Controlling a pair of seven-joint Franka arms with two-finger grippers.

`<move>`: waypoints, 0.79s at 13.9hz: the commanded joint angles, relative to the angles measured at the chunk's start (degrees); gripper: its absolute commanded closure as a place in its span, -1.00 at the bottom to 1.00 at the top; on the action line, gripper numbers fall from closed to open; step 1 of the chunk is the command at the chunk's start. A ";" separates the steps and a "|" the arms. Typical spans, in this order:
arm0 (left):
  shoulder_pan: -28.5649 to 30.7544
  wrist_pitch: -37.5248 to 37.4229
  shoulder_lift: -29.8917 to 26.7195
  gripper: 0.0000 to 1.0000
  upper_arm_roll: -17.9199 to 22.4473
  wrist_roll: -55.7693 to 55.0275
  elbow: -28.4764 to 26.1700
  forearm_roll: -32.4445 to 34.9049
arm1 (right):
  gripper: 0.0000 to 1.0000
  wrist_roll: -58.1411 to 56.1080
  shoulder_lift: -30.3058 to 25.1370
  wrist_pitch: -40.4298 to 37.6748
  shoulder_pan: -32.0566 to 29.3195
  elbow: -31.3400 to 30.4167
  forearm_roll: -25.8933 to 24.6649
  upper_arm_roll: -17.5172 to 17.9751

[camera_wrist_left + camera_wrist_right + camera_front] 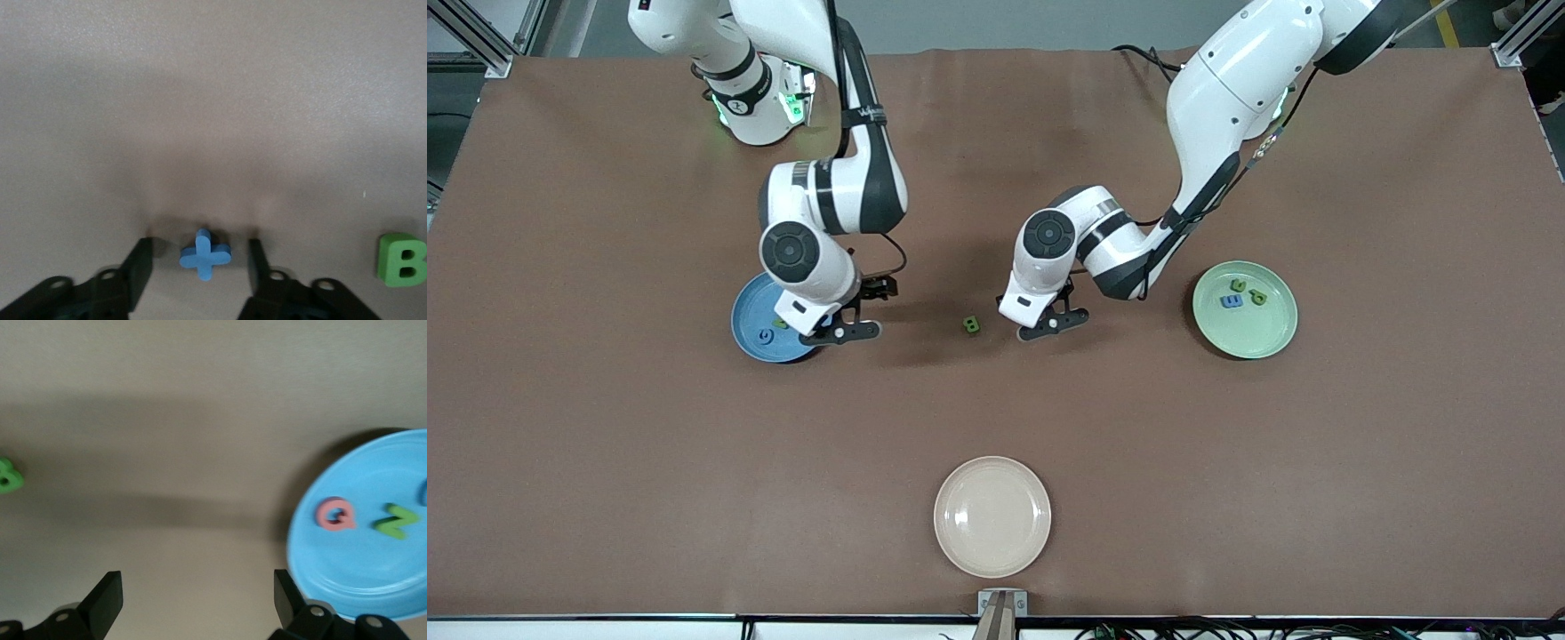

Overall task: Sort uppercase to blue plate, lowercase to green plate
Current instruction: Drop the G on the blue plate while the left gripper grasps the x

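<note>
Left gripper [199,267] stands open around blue x [205,254], not clamped, we note. Right gripper [193,600], open and empty, hangs beside blue plate [373,587]; green B [971,325] lies between the two grippers.

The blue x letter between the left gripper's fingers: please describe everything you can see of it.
The blue x is a small cross-shaped piece, matte and foam-like, with rounded arms. It lies flat on the brown table, between the open fingers of the left gripper, and neither finger touches it. The green B lies apart, beside it.
</note>
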 commanded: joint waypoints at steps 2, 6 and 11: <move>-1.00 -1.13 0.80 0.03 0.45 -1.32 1.42 0.31 | -1.00 6.77 0.08 5.57 -0.32 -0.27 1.49 4.28; -1.00 -1.13 0.89 0.38 0.37 -3.87 1.42 0.31 | -1.00 12.48 0.70 11.64 -0.76 -0.18 1.49 9.20; -0.57 -2.53 0.19 0.67 0.45 -3.87 1.15 0.48 | -1.00 18.81 1.48 18.84 -0.85 -0.18 1.58 14.65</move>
